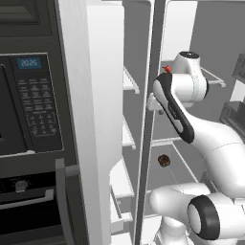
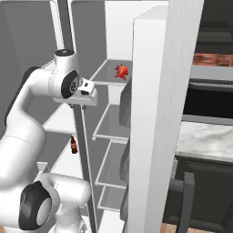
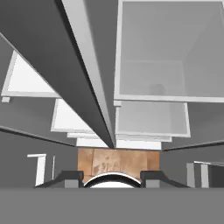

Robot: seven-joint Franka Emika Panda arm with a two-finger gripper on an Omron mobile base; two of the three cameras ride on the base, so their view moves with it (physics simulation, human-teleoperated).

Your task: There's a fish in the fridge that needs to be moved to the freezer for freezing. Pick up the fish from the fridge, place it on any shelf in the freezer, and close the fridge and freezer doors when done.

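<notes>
- Hand [image 2: 89,94] first: I see it up beside the dark divider [image 1: 148,119] that splits the tall unit, at the height of the upper shelves. In the hand view it looks down along that divider, and its two dark tips [image 3: 68,177] stand apart with nothing between them, so it is empty.
- Both doors hang wide open. The freezer door [image 1: 103,95] swings out on the far side of the divider from the fish, and the fridge door [image 2: 159,113] swings out on the fish's side.
- I judge the task barely begun. The fish is not gripped, only a dark bottle stands on the freezer shelves [image 1: 128,136] that I can see, and neither door is shut.
- What remains for me is to reach in past the divider, take the fish, carry it across the divider to any freezer shelf, let go, then push both doors closed.
- Fridge shelf [image 2: 107,77], the upper one, just past the divider on the wider side, carries the fish.
- Fish [image 2: 121,71] is a small red shape lying flat on that shelf, close to the divider. From the left base camera it peeks out red behind the arm's wrist [image 1: 167,69].
- Its long axis seems to run roughly across the shelf. It is too small for me to tell head from tail, so I cannot say which way it points.
</notes>
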